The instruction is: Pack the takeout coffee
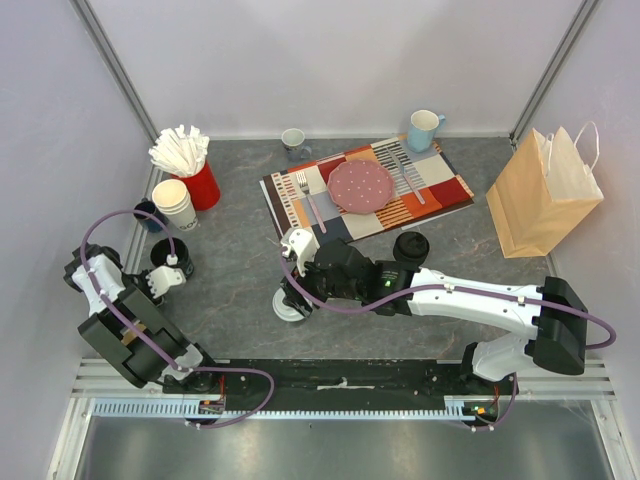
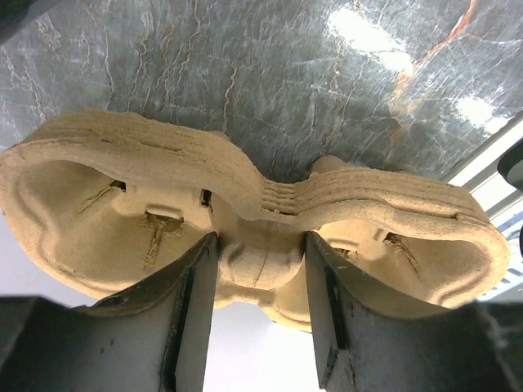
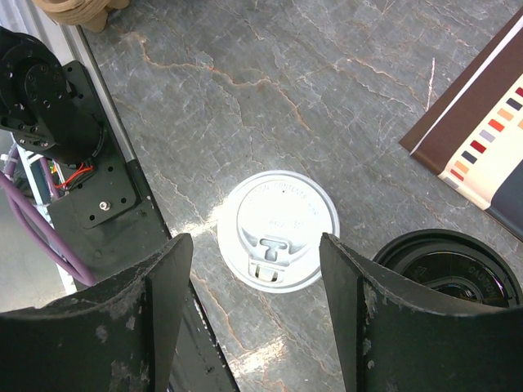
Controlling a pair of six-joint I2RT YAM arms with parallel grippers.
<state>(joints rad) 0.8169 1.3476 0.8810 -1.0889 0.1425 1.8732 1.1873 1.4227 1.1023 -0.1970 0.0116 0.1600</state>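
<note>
Right end effector (image 3: 255,242) hanging fingers apart over the white-lidded cup (image 3: 278,220), black-lidded cup (image 3: 449,273) just beside, left end effector (image 2: 261,245) clamped on the middle of the cardboard carrier (image 2: 122,204)

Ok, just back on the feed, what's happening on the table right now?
The right gripper hangs open directly above the white-lidded takeout cup, which stands on the table, not yet gripped. The black-lidded cup stands right beside it. The left gripper has its fingers either side of the middle of a stack of pulp cup carriers; whether it is clamped is unclear. Neither cup is packed, and the paper bag stands at the far right.
</note>
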